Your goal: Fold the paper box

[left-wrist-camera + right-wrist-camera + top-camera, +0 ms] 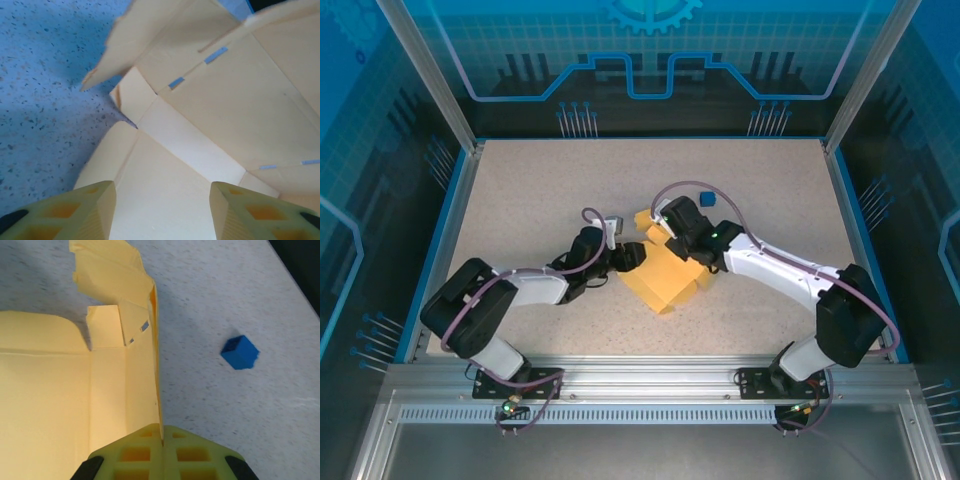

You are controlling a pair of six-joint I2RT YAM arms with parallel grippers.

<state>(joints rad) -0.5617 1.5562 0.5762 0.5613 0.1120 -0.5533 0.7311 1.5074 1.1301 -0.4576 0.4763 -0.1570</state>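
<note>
The paper box (667, 277) is a pale yellow die-cut card sheet, partly folded, lying at the table's middle between both arms. My right gripper (162, 437) is shut on a raised side panel of the paper box (60, 395), the card edge pinched between its yellow fingers. Seen from above, that right gripper (672, 240) sits over the sheet's far edge. My left gripper (162, 210) stands open with a flat panel of the paper box (220, 105) between and beyond its fingers (92, 212). From above, the left gripper (632, 256) is at the sheet's left edge.
A tiny blue cube (706, 200) lies on the speckled table (520, 200) behind the right gripper; it is also right of the raised panel in the right wrist view (240, 352). Blue rails and metal posts (430, 75) bound the table.
</note>
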